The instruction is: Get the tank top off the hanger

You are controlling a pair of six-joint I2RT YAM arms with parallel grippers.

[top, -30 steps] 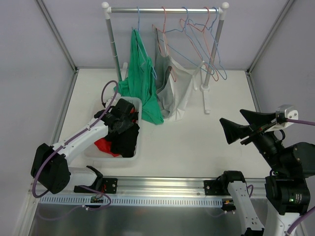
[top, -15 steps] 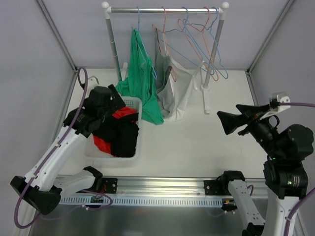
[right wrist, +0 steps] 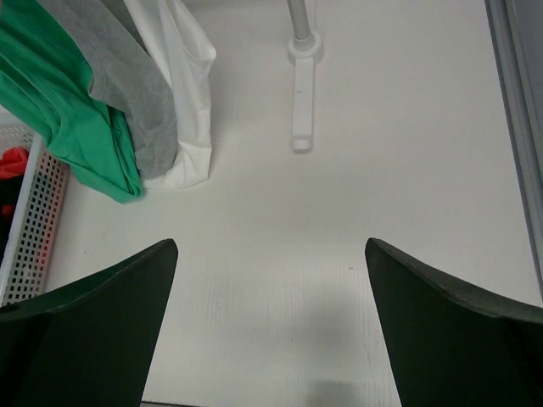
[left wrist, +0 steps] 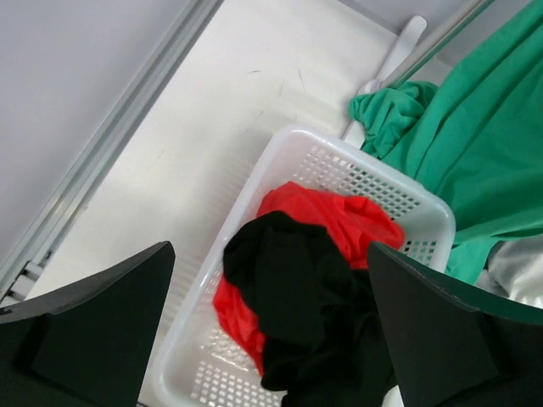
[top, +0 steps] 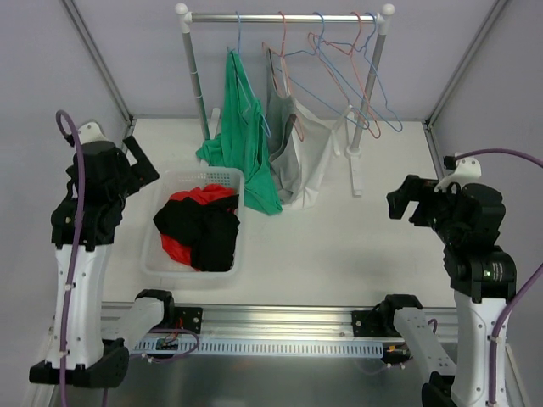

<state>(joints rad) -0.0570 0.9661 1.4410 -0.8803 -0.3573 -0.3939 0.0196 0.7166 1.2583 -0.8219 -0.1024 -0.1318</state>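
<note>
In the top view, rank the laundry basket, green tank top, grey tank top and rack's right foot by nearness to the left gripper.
From the left gripper:
1. laundry basket, just right of it
2. green tank top, rack's left end
3. grey tank top, mid-rack
4. rack's right foot, far right
</note>
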